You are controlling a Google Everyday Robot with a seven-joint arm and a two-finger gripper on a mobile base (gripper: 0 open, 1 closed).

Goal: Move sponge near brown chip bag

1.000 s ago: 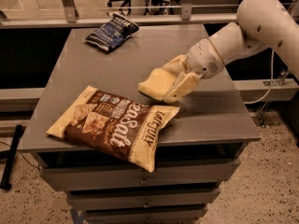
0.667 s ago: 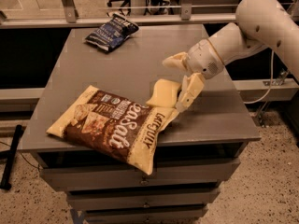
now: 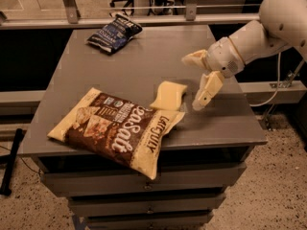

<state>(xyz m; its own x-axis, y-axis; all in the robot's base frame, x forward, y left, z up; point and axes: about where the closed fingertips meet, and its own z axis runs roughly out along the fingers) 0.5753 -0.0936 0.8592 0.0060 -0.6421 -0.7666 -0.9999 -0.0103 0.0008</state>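
Observation:
The pale yellow sponge (image 3: 169, 96) lies flat on the grey table (image 3: 144, 51), touching the upper right corner of the big brown chip bag (image 3: 115, 128). The bag lies slanted at the table's front left, its lower end hanging over the front edge. My gripper (image 3: 194, 83) is open and empty, a little to the right of the sponge and raised above the table, one cream finger (image 3: 207, 91) pointing down and the other pointing left. The white arm (image 3: 268, 28) comes in from the upper right.
A smaller dark blue chip bag (image 3: 114, 32) lies at the table's back left. A rail and window frame run behind the table. Drawers sit below the tabletop. A cable hangs at the right near the wall.
The gripper has let go of the sponge, which now rests on the table by the brown bag. The gripper has opened and pulled back to the right.

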